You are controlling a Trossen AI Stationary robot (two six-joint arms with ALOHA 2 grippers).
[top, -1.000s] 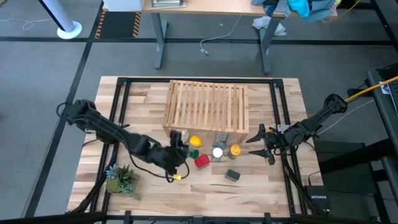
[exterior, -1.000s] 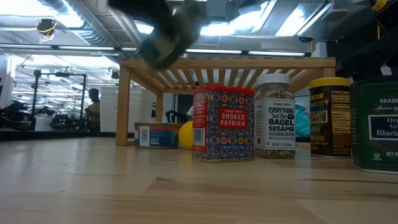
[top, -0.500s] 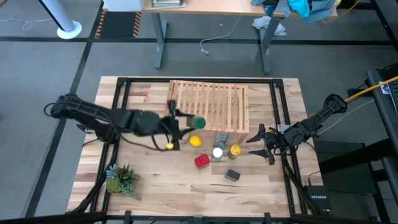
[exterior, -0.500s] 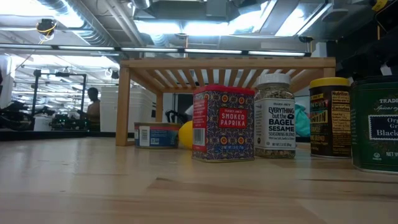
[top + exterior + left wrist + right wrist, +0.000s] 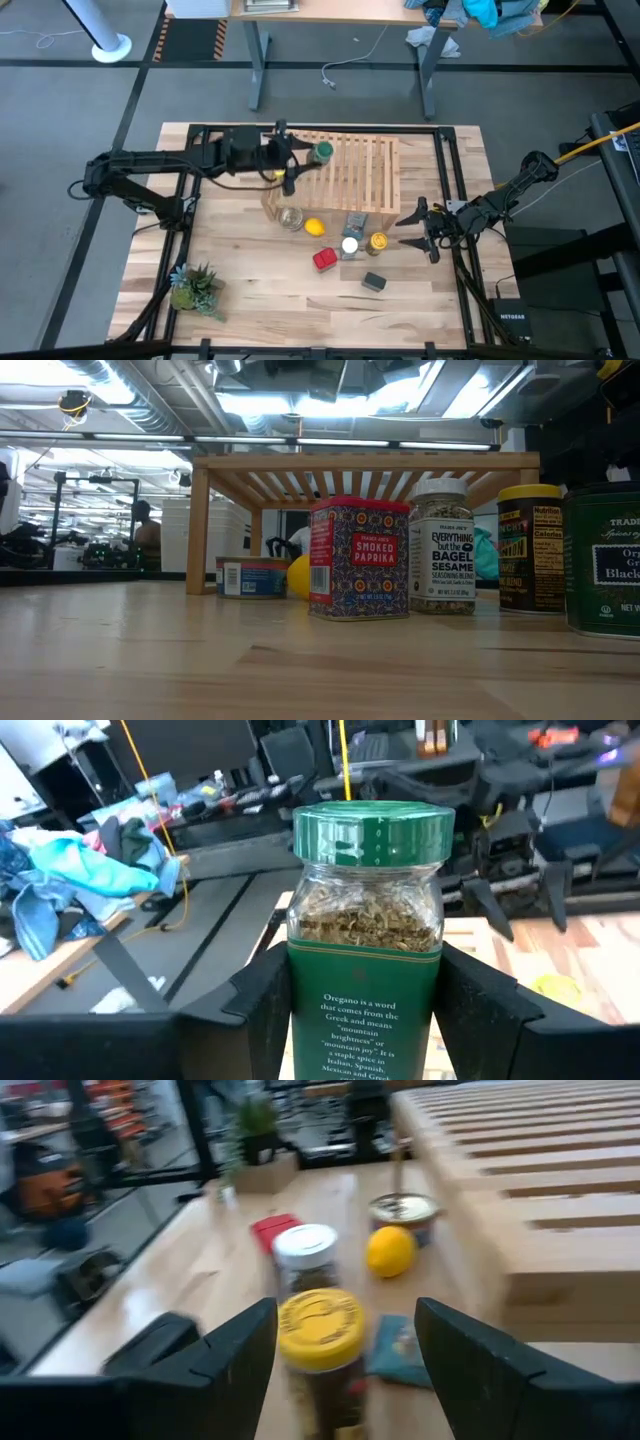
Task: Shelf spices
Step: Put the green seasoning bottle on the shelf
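Reading the labels first, we are making out "SMOKED PAPRIKA" on the red tin (image 5: pixel 359 557), "EVERYTHING but the BAGEL SESAME SEASONING BLEND" on the white-lidded jar (image 5: pixel 442 547), and "Oregano is a word that comes from the Greek and means 'mountain brightness'" on the green-lidded jar (image 5: pixel 366 935).

We are looking down on the shelf (image 5: pixel 345 172), the light slatted rack standing at the far middle of the table (image 5: pixel 240 290). We are holding the left gripper (image 5: pixel 300 157) above the shelf's left end, its fingers (image 5: pixel 270 1010) clamped on either side of the green-lidded jar, which is upright and filled with dried green flakes. The right gripper (image 5: pixel 420 232) is waiting low at the table's right side, jaws standing open with nothing between them, facing the yellow-lidded jar (image 5: pixel 322 1357).

Before the shelf we are seeing the red tin, white-lidded jar, yellow-lidded jar and, nearer the front edge, the dark grey tin (image 5: pixel 374 283). A silver round tin (image 5: pixel 291 218) and a lemon (image 5: pixel 314 227) are lying just beside the shelf's front.
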